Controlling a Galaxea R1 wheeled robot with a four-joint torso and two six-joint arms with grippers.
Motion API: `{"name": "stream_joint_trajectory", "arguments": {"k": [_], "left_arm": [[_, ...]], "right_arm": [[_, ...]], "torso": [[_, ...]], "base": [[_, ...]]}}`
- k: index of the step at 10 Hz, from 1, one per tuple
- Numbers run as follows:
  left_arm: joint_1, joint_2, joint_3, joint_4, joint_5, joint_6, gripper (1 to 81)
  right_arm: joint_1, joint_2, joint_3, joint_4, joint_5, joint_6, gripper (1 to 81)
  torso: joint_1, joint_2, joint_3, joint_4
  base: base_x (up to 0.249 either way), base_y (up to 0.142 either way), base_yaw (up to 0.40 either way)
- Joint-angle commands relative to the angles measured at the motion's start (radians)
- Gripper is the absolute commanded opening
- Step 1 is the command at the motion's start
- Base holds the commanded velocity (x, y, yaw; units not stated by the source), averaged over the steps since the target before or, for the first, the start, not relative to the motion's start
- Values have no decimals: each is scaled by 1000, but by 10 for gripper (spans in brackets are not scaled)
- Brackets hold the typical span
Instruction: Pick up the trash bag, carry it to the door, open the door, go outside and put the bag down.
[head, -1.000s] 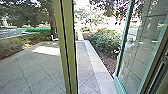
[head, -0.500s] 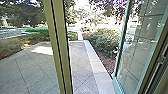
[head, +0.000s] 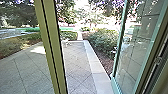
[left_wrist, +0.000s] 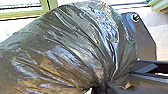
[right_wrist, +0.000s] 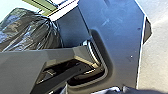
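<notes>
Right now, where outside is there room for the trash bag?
Open paving lies left of the green post, and more between that post and the pale edging. It's crowded right of the edging: bushes and the glass door.

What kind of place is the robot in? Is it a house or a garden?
It's probably the doorway of a building, facing a paved yard. A glass door seems to stand open, with stone paving outside and leafy bushes beside it.
</notes>
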Motion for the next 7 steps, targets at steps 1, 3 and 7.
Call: {"name": "stream_joint_trajectory", "arguments": {"k": [1,3,7], "left_arm": [[-42,-4,-2,14,58,4,10],[-39,-5,-2,16,58,6,10],[-39,-4,-2,22,60,6,10]], "right_arm": [[31,11,-18,-11,-31,-6,811],[28,11,-13,-8,-29,-3,811],[36,12,24,-8,-49,-1,811]], "torso": [[0,0,0,0],[0,0,0,0],[0,0,0,0]], "base": [[0,-95,0],[0,-95,0],[0,-98,0]]}}
